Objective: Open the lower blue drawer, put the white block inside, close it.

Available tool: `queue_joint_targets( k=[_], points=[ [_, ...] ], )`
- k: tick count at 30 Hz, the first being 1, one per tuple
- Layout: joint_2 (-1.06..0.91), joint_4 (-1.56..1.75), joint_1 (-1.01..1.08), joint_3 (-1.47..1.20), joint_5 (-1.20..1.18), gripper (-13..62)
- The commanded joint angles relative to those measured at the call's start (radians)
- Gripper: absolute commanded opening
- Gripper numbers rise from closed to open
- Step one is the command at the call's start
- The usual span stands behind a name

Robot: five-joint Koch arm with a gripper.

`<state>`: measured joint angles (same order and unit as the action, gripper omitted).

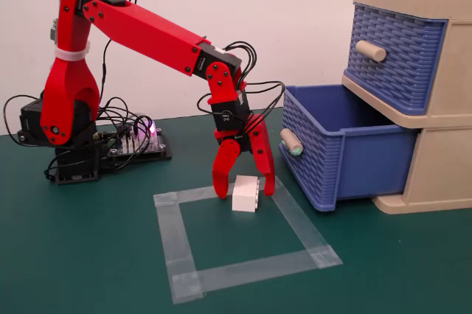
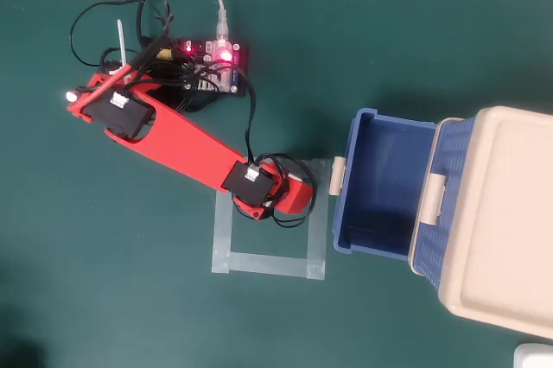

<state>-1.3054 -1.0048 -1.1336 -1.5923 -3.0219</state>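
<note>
I am straddling the small cream-white studded plastic block (image 1: pixel 245 194) with my red gripper (image 1: pixel 245 190), jaws spread, not yet clamping. Beside me the lower blue basket-weave drawer (image 1: pixel 339 144) is standing open and empty; loading and closing remain.

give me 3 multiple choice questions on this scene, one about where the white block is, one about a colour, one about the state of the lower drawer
1. Where is the white block?
A. inside the lower blue drawer
B. on the table between the gripper's open jaws
C. on top of the beige frame

2. What colour is the end of the lower drawer's knob?
A. mint green
B. red
C. black

3. What state is the lower blue drawer in?
A. shut
B. taken out of the frame
C. pulled open and empty

Answers: 1 B, the gripper straddles the block at the taped square's edge. 2 A, the fixed view shows the green tip. 3 C, the overhead view shows its bare floor.
</note>
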Motion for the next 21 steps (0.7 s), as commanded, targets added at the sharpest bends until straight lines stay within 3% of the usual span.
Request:
queue_joint_targets(
  k=[1,2,3,13,16,21],
  points=[
    [-0.017,-0.074,-0.009,0.014,0.0,3.7],
    [-0.025,-0.129,-0.008,0.02,0.0,-5.2],
    [-0.04,-0.184,-0.008,0.031,-0.006,-8.6],
    [-0.374,-0.41,-0.011,0.365,-0.046,-8.0],
    [-0.304,-0.385,-0.075,0.588,-0.112,-7.9],
    [0.008,-0.305,-0.207,0.968,-0.198,-7.7]
  ],
)
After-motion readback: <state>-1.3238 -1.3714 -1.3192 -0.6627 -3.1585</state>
